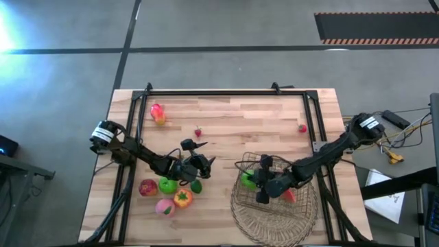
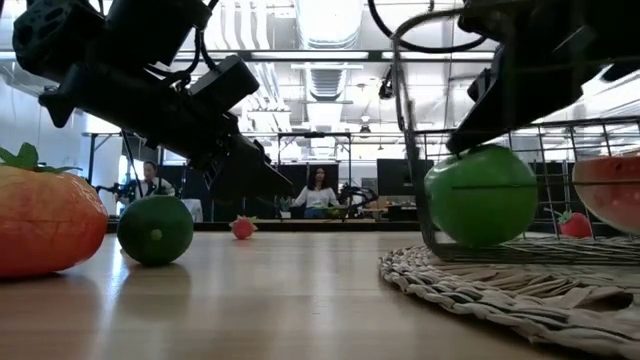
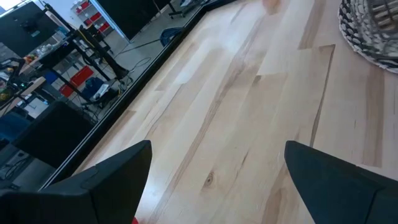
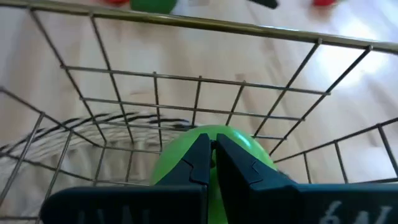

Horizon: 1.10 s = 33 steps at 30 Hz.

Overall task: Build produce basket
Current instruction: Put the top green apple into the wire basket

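Basket (image 1: 274, 189) sits on the mat (image 1: 302, 223) with a green apple (image 4: 214, 149) and a red piece inside; the right gripper (image 4: 212, 158), fingers together and empty, hangs over that apple. The left gripper (image 1: 195, 168), fingers apart and empty, should descend straight around one fruit in the pile (image 1: 168, 192) beside it. Its wrist view shows mostly bare table (image 3: 249, 112), so its aim is hard to judge.

My right gripper (image 4: 212, 163) above the green apple (image 4: 214, 143) inside the basket (image 4: 199, 93), red fruit (image 2: 612, 190) beside that apple cut off at the frame edge, distant people beyond the tabletop (image 2: 300, 290) too small to make out
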{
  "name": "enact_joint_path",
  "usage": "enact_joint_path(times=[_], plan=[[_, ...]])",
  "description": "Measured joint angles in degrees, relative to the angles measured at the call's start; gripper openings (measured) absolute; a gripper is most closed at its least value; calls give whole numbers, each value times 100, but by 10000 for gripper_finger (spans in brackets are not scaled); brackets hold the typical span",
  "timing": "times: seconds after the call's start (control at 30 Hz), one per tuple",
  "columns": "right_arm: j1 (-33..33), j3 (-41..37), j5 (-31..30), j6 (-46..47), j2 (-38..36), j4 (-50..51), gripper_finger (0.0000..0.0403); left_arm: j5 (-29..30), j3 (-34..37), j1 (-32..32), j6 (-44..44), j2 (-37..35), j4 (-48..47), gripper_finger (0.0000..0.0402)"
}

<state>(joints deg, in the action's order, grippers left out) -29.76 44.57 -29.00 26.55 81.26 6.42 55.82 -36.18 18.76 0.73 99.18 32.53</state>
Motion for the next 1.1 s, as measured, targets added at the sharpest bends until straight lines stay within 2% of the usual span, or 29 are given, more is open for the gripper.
enact_joint_path(times=[0.17,0.5,0.67,0.9,1.1], plan=[[-13,2,-149,-7,-38,30,8,-1,0,0,-4,0,3,350],[-13,2,-960,-50,-89,60,9,-1,-44,0,-5,2,2,350],[2,2,-1015,110,60,61,15,-1,-42,0,-6,2,0,350],[2,2,-1044,197,89,129,75,-3,-50,0,-2,2,-2,350],[-37,63,-1001,202,-183,622,128,-3,-58,0,-3,2,0,350]])
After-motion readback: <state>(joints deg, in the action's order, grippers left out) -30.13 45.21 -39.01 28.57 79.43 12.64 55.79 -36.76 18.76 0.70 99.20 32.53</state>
